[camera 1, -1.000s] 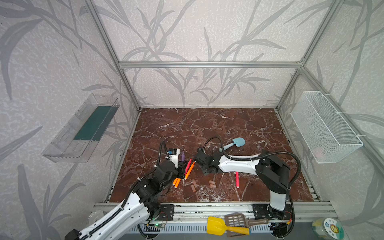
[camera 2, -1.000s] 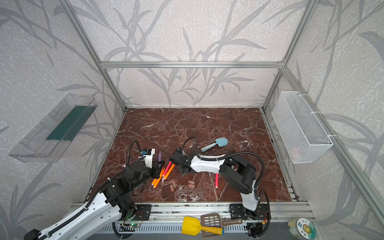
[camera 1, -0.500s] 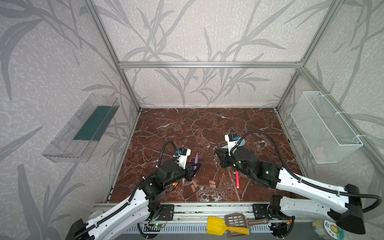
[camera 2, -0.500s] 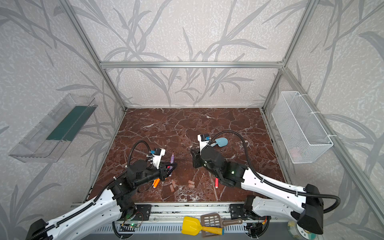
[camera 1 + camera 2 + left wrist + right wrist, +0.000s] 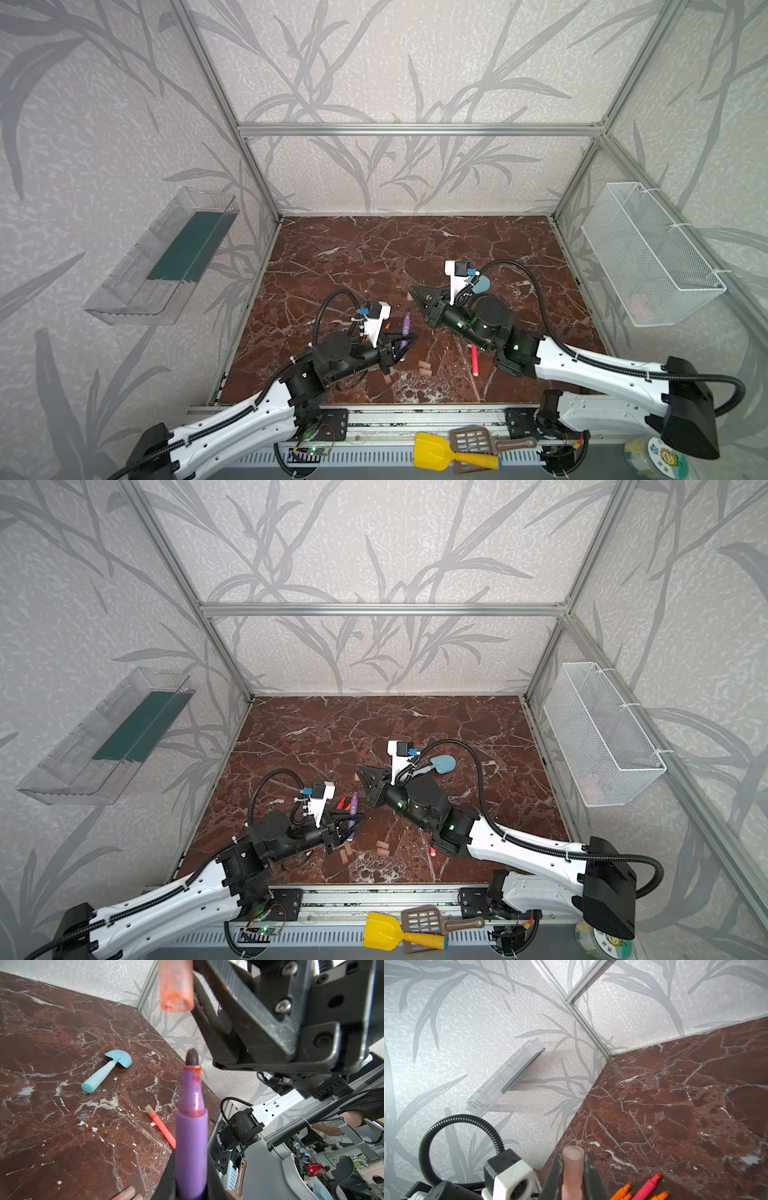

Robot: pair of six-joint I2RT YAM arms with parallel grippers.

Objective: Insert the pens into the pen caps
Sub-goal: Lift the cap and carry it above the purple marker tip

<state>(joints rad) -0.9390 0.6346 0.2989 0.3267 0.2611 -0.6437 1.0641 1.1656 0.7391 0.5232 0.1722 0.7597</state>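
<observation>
Leaf-patterned walls on three sides; red-brown marble floor (image 5: pixel 374 249) across the lower middle of both top views. Two arms in from the bottom edge, converging just below centre. Low centre of the left wrist view: left gripper (image 5: pixel 191 1176) clamped on the purple pen (image 5: pixel 191 1126), dark tip pointing up the frame. Bottom centre of the right wrist view: right gripper (image 5: pixel 572 1169) closed on one pen cap (image 5: pixel 572 1159). Top centre of the left wrist view: that pen cap again, open mouth toward the pen tip, clear gap between, mouth a little left of the tip. Left of centre there, light-blue toy shovel (image 5: pixel 108 1070); just beside the purple barrel, a red-pink pen (image 5: pixel 161 1126) flat on the marble. Lower right corner of the right wrist view: orange and pink pens (image 5: pixel 646 1187). Low centre in a top view: loose caps (image 5: pixel 424 368). Step in hand, at a guess: lining up before insertion. Next move: bring mouth and tip onto one axis, then push straight together, firmly, minding slip in either grip.
</observation>
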